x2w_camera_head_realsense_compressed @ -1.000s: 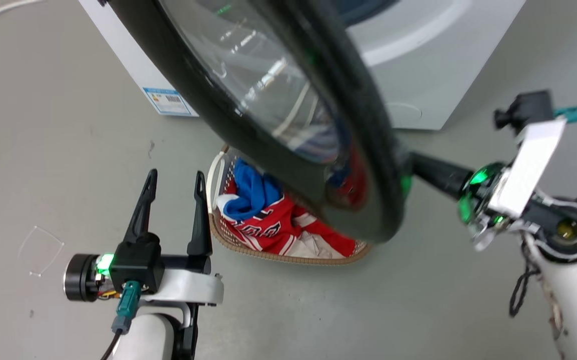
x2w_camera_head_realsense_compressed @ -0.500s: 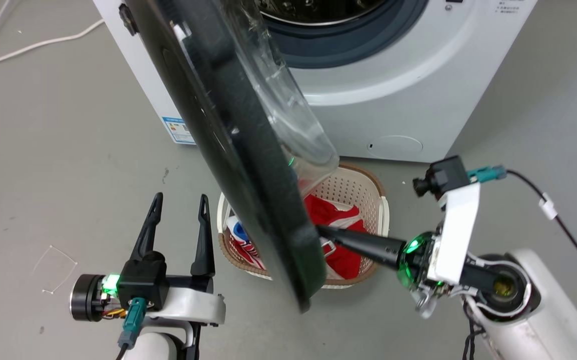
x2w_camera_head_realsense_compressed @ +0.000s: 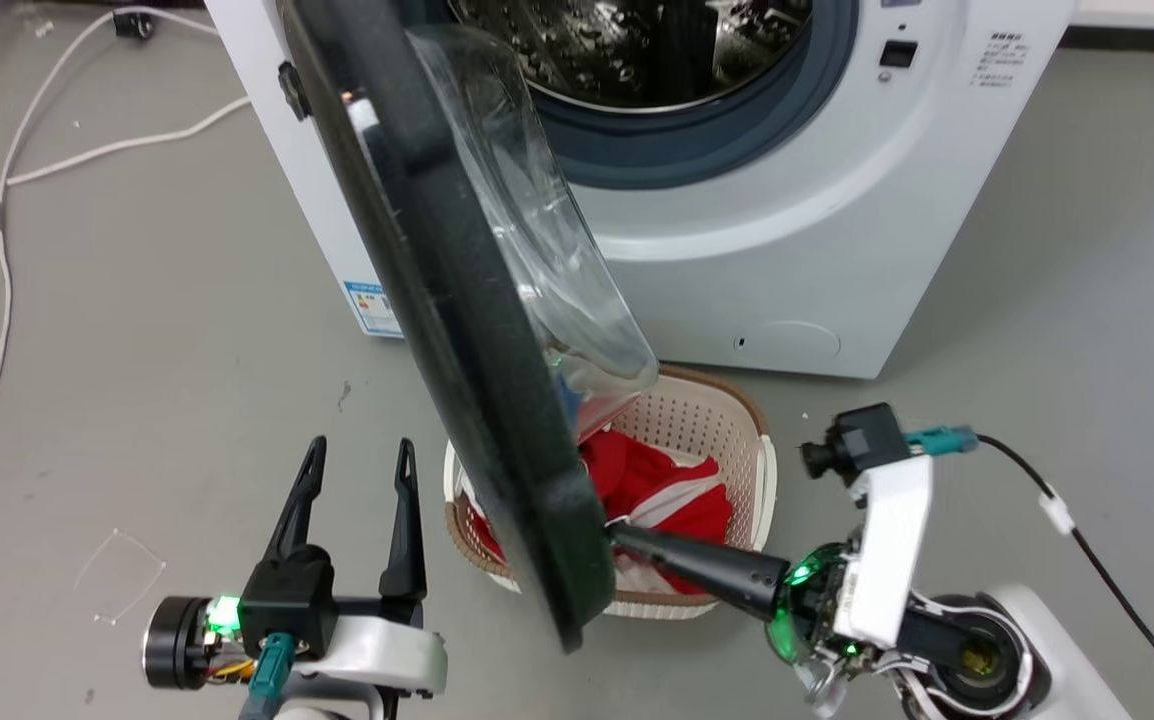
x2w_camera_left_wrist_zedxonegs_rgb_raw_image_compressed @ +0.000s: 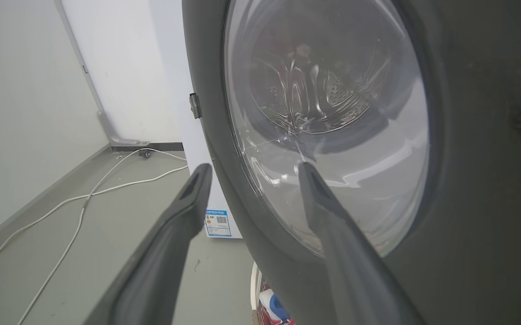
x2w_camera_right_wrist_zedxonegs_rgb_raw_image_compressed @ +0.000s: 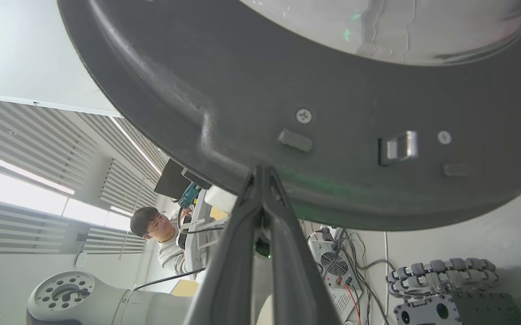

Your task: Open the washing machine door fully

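Note:
The white washing machine point(x2w_camera_head_realsense_compressed: 837, 250) stands with its steel drum point(x2w_camera_head_realsense_compressed: 637, 50) exposed. The washing machine door point(x2w_camera_head_realsense_compressed: 437, 300) is swung out toward me, seen nearly edge-on, its clear glass bowl point(x2w_camera_head_realsense_compressed: 547, 260) bulging to the right. My right gripper point(x2w_camera_head_realsense_compressed: 622, 535) is shut, and its joined tips press on the inner side of the door's free edge. In the right wrist view the right gripper point(x2w_camera_right_wrist_zedxonegs_rgb_raw_image_compressed: 262, 170) meets the door's dark inner rim point(x2w_camera_right_wrist_zedxonegs_rgb_raw_image_compressed: 332, 90) left of the metal latch point(x2w_camera_right_wrist_zedxonegs_rgb_raw_image_compressed: 398, 146). My left gripper point(x2w_camera_head_realsense_compressed: 362, 445) is open, left of the door. The left gripper point(x2w_camera_left_wrist_zedxonegs_rgb_raw_image_compressed: 255, 167) faces the door's outer glass point(x2w_camera_left_wrist_zedxonegs_rgb_raw_image_compressed: 332, 113).
A white laundry basket point(x2w_camera_head_realsense_compressed: 727, 420) with red and blue clothes sits on the floor under the door, in front of the machine. White cables point(x2w_camera_head_realsense_compressed: 37, 170) trail across the grey floor at the left. A person point(x2w_camera_right_wrist_zedxonegs_rgb_raw_image_compressed: 161, 239) sits behind me in the right wrist view.
The head camera has pulled back, bringing the drum into view. The door has swung from facing me to nearly edge-on, with my shut right gripper staying at its free edge. The left gripper stays open.

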